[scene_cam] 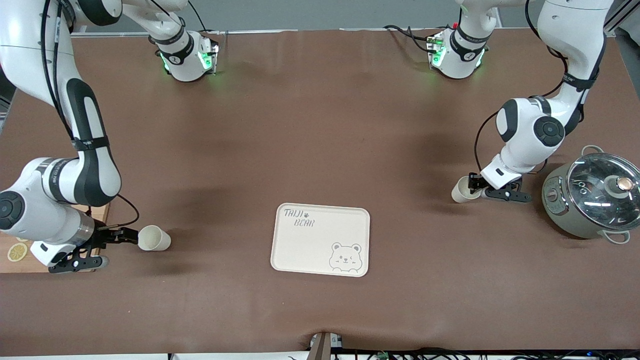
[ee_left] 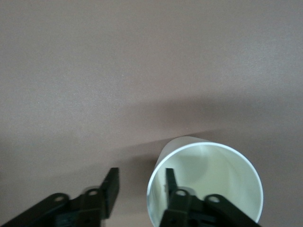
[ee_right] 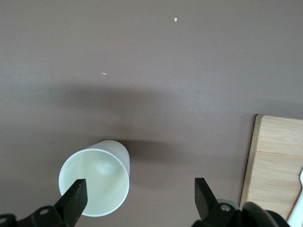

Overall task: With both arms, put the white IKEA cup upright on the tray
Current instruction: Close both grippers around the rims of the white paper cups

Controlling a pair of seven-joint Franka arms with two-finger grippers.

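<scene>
Two white cups lie on their sides on the brown table. One cup (scene_cam: 155,238) is toward the right arm's end, its mouth facing my right gripper (scene_cam: 131,235). In the right wrist view that gripper (ee_right: 140,191) is wide open, one finger (ee_right: 75,195) at the cup's (ee_right: 97,177) rim. The other cup (scene_cam: 461,190) is toward the left arm's end. My left gripper (scene_cam: 472,184) is open at its mouth. In the left wrist view (ee_left: 140,182) one finger (ee_left: 170,182) is inside the cup (ee_left: 208,170), the other outside. The cream tray (scene_cam: 310,245) lies between the cups, nearer the front camera.
A grey pot with a glass lid (scene_cam: 592,195) stands beside the left arm at that end of the table. A wooden cutting board (scene_cam: 12,262) with lemon slices lies under the right arm; it also shows in the right wrist view (ee_right: 277,165).
</scene>
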